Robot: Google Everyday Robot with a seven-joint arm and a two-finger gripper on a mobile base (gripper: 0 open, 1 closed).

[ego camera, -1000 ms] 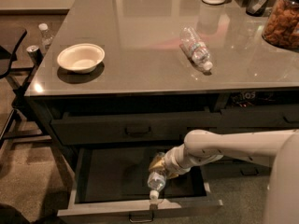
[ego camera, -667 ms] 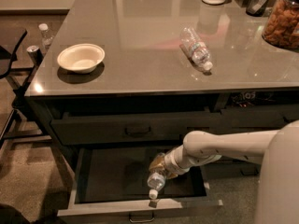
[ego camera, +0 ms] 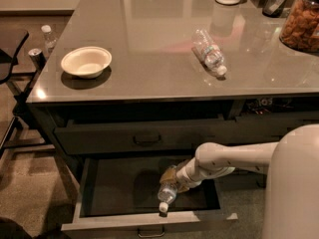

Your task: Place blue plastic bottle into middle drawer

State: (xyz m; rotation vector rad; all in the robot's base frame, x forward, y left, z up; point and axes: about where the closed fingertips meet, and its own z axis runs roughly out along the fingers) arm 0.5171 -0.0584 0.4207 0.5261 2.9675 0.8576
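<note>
I see the table (ego camera: pixel 149 44) with the middle drawer (ego camera: pixel 149 220) standing open beneath it, and my arm (ego camera: pixel 234 156) reaching into it from the right. The end effector (ego camera: pixel 175 179) sits over the drawer's dark interior, clamped around the blue plastic bottle (ego camera: pixel 167 194), which tilts cap-down toward the drawer's front wall.

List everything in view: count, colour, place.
blue plastic bottle: one, clear with pale label, held cap-down over the open drawer
middle drawer: one, dark grey, pulled open
upper drawer: one, dark grey, shut
ribbed bottle: one, clear, lying on the table
bowl: one, cream, table's left
table: one, grey
snack jar: one, clear, table's right edge
arm: one, white, reaching in from right
pincer: one, tan, shut on the bottle
</note>
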